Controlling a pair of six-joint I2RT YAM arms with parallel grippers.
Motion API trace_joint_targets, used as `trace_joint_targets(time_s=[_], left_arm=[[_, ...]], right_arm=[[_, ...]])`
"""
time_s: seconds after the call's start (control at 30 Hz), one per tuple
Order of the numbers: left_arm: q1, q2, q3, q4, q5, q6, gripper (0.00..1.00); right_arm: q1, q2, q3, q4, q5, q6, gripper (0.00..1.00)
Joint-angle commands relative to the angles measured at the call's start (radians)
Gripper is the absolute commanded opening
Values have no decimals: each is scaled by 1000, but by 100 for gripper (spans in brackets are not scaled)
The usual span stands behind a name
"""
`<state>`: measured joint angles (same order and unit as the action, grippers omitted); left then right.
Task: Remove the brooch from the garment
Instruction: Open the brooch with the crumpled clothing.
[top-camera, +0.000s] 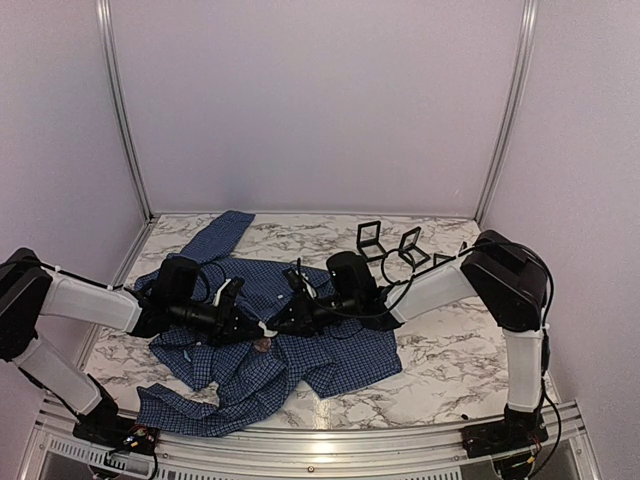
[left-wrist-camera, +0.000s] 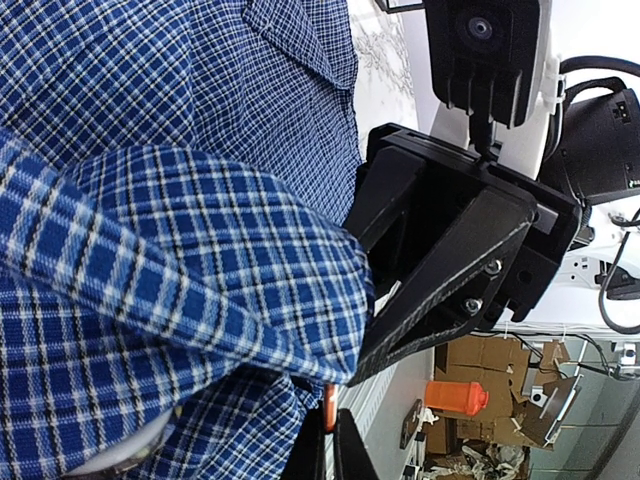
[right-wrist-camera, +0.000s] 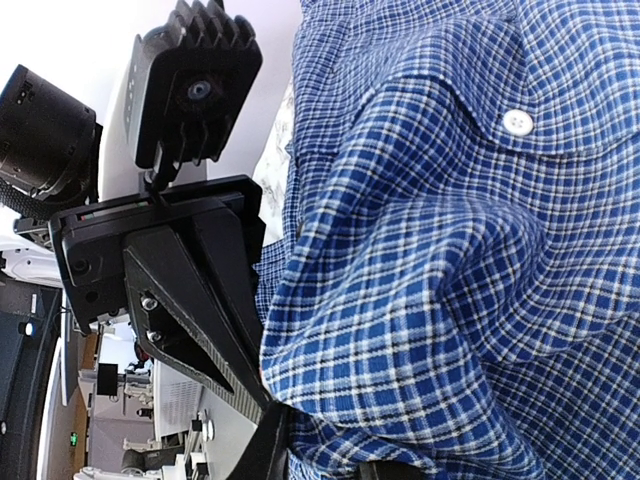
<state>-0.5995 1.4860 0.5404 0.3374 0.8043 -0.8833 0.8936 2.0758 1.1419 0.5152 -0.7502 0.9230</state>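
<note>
I see the marbled surface (top-camera: 445, 345) with the garment (top-camera: 330, 355) spread crumpled over its left and middle, one sleeve reaching toward the far left corner and the hem bunched at the near edge. Both arms lie low over the cloth and meet at its middle, the left gripper (top-camera: 255, 328) and the right gripper (top-camera: 283, 322) nearly nose to nose. In the right wrist view the right fingers (right-wrist-camera: 268, 445) have a raised fold of the checked cloth clamped between them. In the left wrist view the left fingers (left-wrist-camera: 348, 455) sit close together at the bottom edge under a bulge of cloth, and I cannot tell whether they grip anything. Three black square frames (top-camera: 371, 238) stand near the far right corner. The brooch (top-camera: 263, 344) sits on the shirt just nearside of the two grippers
</note>
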Motion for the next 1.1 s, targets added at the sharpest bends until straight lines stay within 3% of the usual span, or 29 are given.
trace_joint_targets(time_s=[0.0, 1.07], left_arm=[[-21, -13, 19, 26, 35, 4, 0], [-22, -27, 23, -45, 12, 33, 0]], right_arm=[[13, 2, 36, -42, 46, -40, 20], [22, 2, 85, -144, 87, -109, 18]])
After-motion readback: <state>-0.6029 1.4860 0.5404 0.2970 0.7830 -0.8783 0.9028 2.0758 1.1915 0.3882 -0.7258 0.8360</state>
